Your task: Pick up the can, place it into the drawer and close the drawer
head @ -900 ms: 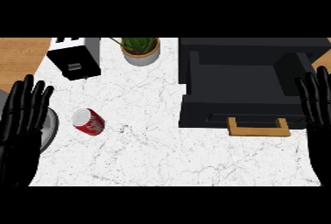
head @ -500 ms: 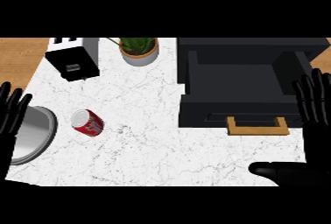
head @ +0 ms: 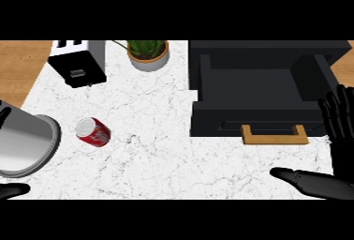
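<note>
the metal pot at the left edge of the worktop (head: 166, 159) now fills much of that side as a grey cylinder, where a moment ago the left hand stood upright at the edge. its near end sits just beside the can (head: 93, 132), not touching it. of the left hand (head: 12, 190) only a black sliver shows at the lower left corner, so whether it is open or closed cannot be told. the can has not moved: it lies on its side on the bare worktop, below the toaster (head: 77, 63) and well apart from the drawer (head: 228, 119)

the right hand (head: 339, 123) has stayed at the right edge beside the drawer, fingers straight and apart, pointing up, thumb spread low across the corner, holding nothing. the drawer is already pulled open, its wooden handle (head: 274, 135) facing the robot, and nothing can be seen in it

this looks like the start of the reach with the left arm; the pick-up, the placing and the closing are all still to do
</note>
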`<move>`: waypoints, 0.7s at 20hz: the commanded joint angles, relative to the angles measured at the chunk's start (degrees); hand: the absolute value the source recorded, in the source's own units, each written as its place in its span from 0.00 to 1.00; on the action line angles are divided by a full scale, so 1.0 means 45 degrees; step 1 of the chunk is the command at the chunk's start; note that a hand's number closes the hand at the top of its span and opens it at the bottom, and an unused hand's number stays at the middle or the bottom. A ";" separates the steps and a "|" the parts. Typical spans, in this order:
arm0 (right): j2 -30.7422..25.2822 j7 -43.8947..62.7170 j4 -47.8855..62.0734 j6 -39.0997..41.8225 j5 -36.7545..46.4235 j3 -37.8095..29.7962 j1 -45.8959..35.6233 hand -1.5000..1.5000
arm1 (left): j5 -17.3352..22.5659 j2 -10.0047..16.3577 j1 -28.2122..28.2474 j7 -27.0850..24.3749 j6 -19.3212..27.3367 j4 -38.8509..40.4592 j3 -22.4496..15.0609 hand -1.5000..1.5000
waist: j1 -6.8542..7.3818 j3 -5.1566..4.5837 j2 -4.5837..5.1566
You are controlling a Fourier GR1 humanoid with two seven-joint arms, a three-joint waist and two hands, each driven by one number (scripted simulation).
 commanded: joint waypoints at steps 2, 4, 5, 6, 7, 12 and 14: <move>-0.0387 -0.0578 0.0360 0.0819 -0.1116 -0.1024 0.0539 0.00 | 0.0015 -0.0372 -0.0280 0.0637 0.0091 -0.0530 -0.0081 0.00 | -0.0026 0.0004 -0.0007; 0.0451 -0.0335 0.0300 -0.0054 0.0263 0.0260 0.0379 0.00 | 0.0230 -0.0016 -0.0762 0.0277 -0.0636 0.0790 0.0400 0.00 | -0.0018 0.0000 -0.0003; -0.0124 -0.0530 0.0793 0.0283 -0.0239 -0.0630 0.0094 0.00 | -0.0887 -0.0317 -0.1333 -0.0235 -0.0167 0.1493 -0.0267 0.00 | -0.0054 0.0000 0.0007; -0.0346 -0.0005 -0.0720 0.0774 -0.0792 -0.0705 0.0920 0.00 | 0.0351 0.0215 -0.1487 0.1247 0.0081 0.0584 0.0401 0.00 | -0.0063 0.0002 -0.0011; 0.0121 -0.0348 -0.0143 0.0294 -0.0186 -0.0377 0.0745 0.00 | -0.0480 -0.0616 -0.0271 -0.0232 -0.0686 0.0865 0.0056 0.00 | -0.0017 -0.0001 -0.0007; 0.0214 -0.0547 -0.0215 0.0356 -0.0054 -0.0353 0.0899 0.00 | -0.1340 -0.0945 -0.0482 -0.0708 -0.0875 0.2058 -0.0579 0.00 | -0.0027 -0.0001 -0.0004; 0.0416 0.0522 -0.1843 0.0271 0.0241 0.0315 0.1528 0.00 | -0.1626 -0.0988 -0.0588 -0.0105 -0.0425 0.1322 -0.0754 0.00 | -0.0040 -0.0001 -0.0014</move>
